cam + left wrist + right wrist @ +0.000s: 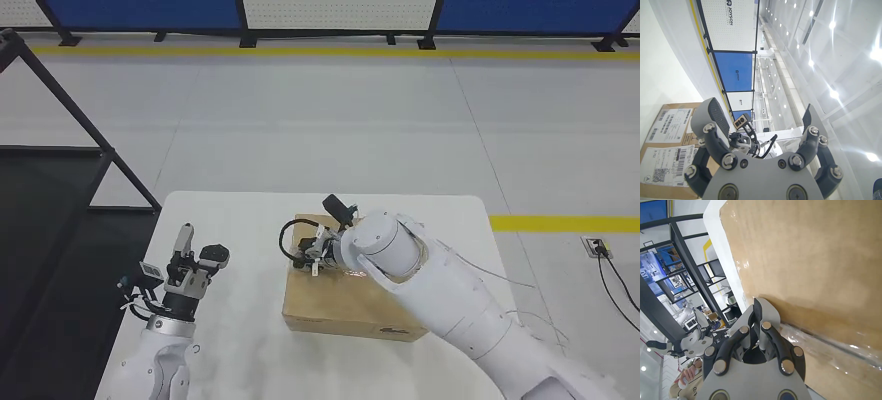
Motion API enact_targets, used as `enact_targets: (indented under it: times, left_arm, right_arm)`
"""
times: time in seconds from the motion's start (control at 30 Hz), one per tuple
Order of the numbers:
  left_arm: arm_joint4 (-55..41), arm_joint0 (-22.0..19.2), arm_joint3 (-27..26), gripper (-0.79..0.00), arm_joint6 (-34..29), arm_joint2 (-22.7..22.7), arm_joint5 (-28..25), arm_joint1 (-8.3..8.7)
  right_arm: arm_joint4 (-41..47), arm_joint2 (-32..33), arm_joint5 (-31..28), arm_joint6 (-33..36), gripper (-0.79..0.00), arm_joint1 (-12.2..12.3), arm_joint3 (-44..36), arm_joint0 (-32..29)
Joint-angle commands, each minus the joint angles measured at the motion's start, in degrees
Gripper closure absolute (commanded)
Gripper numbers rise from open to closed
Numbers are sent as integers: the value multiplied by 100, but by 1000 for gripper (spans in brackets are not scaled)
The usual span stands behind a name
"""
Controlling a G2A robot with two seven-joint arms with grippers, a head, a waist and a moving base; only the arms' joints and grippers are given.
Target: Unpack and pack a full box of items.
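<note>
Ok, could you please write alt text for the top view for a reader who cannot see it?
A closed cardboard box lies on a white table, with the right arm bent over it and its claw at the box's far edge. The left claw is held open above the table, apart from the box.

Support surface: a white rectangular table with rounded corners (pixel 240 230), standing on a pale grey glossy floor (pixel 330 120). A yellow floor stripe (pixel 330 50) runs along the far side, just before a row of blue wall panels (pixel 140 12) and white perforated panels (pixel 340 12). A black metal tube frame (pixel 70 107) stands beside the table. A white floor socket with a black cable (pixel 595 246) lies well apart. Round ceiling lights (pixel 832 24) are lit overhead.
</note>
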Motion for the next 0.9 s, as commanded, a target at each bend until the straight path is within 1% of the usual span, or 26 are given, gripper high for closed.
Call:
enact_targets:
  times: [0.0, 0.23, 0.53, 0.87]
  left_arm:
    - [29, -21, 16, -785, -16, 26, 10, 1]
    - [90, -102, 47, -785, -72, 94, 57, 7]
    - [130, -145, 41, -785, -91, 119, 96, 15]
    - [135, -198, 54, -785, -101, 141, 116, 23]
  right_arm:
    - [-79, 81, 41, -58, 0, 39, -107, -92]
    - [-336, 603, 267, -193, 0, 283, -700, -615]
    - [-691, 1322, 660, -168, 0, 607, -1521, -1307]
    - [-828, 1964, 1107, -188, 0, 823, -2005, -1794]
